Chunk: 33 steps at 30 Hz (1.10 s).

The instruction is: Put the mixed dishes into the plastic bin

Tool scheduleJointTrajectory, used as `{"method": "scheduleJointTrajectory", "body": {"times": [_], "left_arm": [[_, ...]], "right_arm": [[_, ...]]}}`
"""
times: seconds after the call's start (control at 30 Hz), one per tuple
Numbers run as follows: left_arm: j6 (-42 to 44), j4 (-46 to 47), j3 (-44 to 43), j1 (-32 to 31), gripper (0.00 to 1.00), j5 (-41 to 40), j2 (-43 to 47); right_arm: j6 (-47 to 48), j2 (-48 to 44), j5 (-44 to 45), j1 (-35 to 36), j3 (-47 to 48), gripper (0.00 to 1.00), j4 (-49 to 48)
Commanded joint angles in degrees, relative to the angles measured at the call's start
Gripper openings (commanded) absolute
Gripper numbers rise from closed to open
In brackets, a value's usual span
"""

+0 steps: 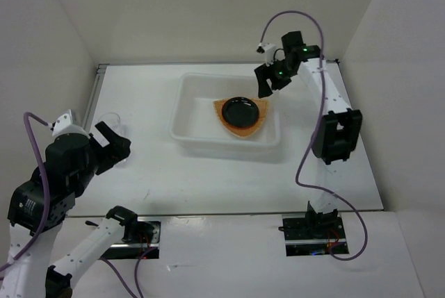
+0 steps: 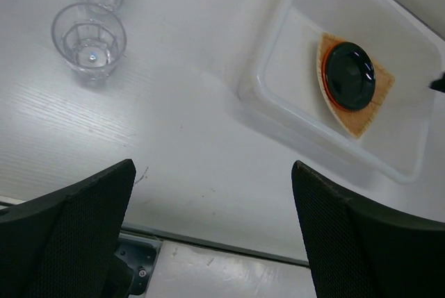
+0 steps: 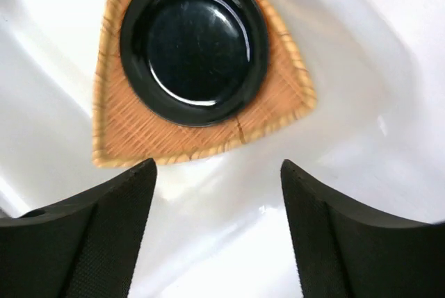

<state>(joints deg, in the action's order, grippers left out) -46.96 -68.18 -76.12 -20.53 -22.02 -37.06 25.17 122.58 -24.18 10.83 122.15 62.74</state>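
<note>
two clear cups (image 2: 89, 37) sit at 11 o'clock of the spread left gripper (image 2: 214, 173): straddle the nearer one's wall, pinch lightly; right gripper (image 3: 217, 166) hangs spread above the plastic bin (image 1: 182, 114).

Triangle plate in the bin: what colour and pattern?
The plate is tan, basket-weave woven; best in the right wrist view.

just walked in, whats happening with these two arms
The robot is loading dishes into a white plastic bin. The woven plate lies in it with the black dish on top; the right gripper hovers open and empty above them. Two clear cups stand on the table outside the bin, with the open left gripper nearby.
</note>
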Motion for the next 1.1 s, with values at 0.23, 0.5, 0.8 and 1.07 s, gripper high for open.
{"method": "scheduleJointTrajectory", "body": {"times": [0.23, 0.5, 0.8, 1.07], "left_arm": [[-6.5, 0.4, 6.6, 0.8, 0.99, -7.7, -15.2], [2.6, 13.8, 9.1, 23.7, 0.99, 7.8, -25.1], [11.0, 24.5, 8.4, 29.6, 0.99, 21.0, -41.4], [13.0, 26.0, 8.8, 30.7, 0.99, 17.2, -43.4]], "right_arm": [[-5.4, -48.7, 8.5, -8.3, -42.9, 0.89, -13.1], [-9.2, -61.9, 7.1, -18.6, -57.8, 0.89, -13.1], [-9.7, -61.9, 6.8, -18.6, -58.5, 0.89, -15.1], [-9.2, -61.9, 6.8, -19.1, -59.0, 0.89, -15.1]]}}
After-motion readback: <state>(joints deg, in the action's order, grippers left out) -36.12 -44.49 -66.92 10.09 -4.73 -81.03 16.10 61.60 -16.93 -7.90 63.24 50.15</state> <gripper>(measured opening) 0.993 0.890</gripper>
